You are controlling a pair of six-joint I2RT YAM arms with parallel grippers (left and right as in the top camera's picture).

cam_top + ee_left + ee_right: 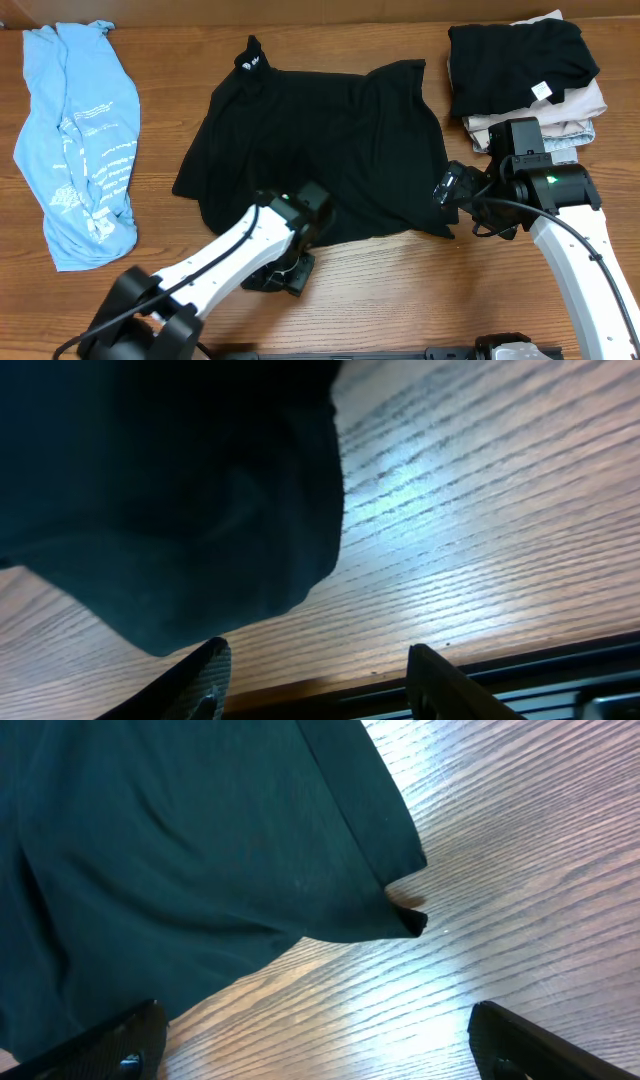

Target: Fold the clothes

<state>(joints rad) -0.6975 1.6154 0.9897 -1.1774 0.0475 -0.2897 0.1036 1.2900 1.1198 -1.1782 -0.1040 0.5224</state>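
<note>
Our left fingers [205, 678] and right fingers [530, 1050], spread and empty, sit just nearside of the black T-shirt [320, 150], its hem running left-right; left seems closer.

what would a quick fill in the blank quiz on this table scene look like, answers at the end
1. The black T-shirt lies ____ the light blue tee and the folded stack.
2. The print on the light blue tee is ____.
3. The top garment of the folded stack is ____ in colour.
4. The left gripper and the right gripper are both ____, with nothing held.

Missing words: between; white; black; open
</note>
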